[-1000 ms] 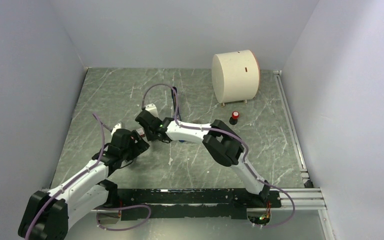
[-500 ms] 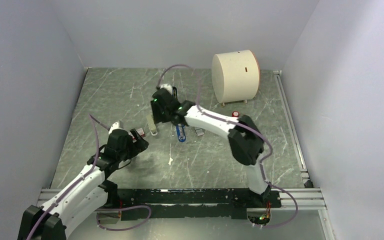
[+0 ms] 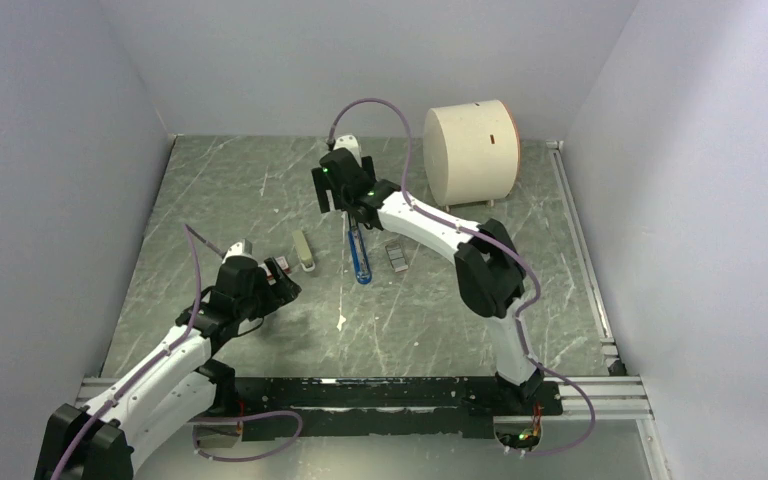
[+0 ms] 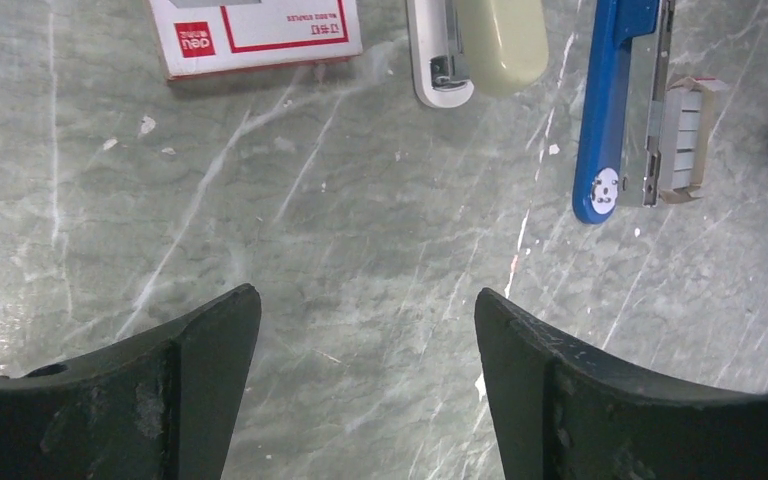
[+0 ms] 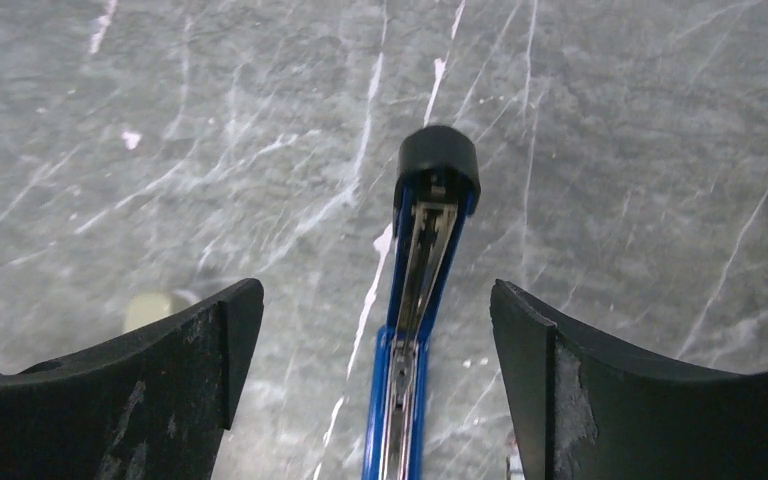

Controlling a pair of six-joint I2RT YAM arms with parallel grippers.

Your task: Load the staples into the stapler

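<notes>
- The left hand (image 4: 365, 300) is held over bare grey marbled bench (image 3: 210, 190) in the near left area; its fingers are spread wide, and nothing is held or touched.
- Just beyond it, a red-and-white box of staples (image 4: 260, 35) and a short cream stapler (image 4: 480, 40) are laid side by side.
- The long slim blue stapler (image 4: 605, 100) is laid lengthwise near the middle of the bench, to the right of the cream one. A grey metal rail is seen along its blue body, a round white spot at its near end and a black cap at its far end.
- A short silvery-grey strip of staples (image 4: 682, 140) is set just beside its right edge.
- The right hand (image 5: 375, 295) is held above the blue stapler's far end, fingers spread well apart to either side, with nothing gripped.
- A large cream cylinder (image 3: 470, 150) is stood at the far right.
</notes>
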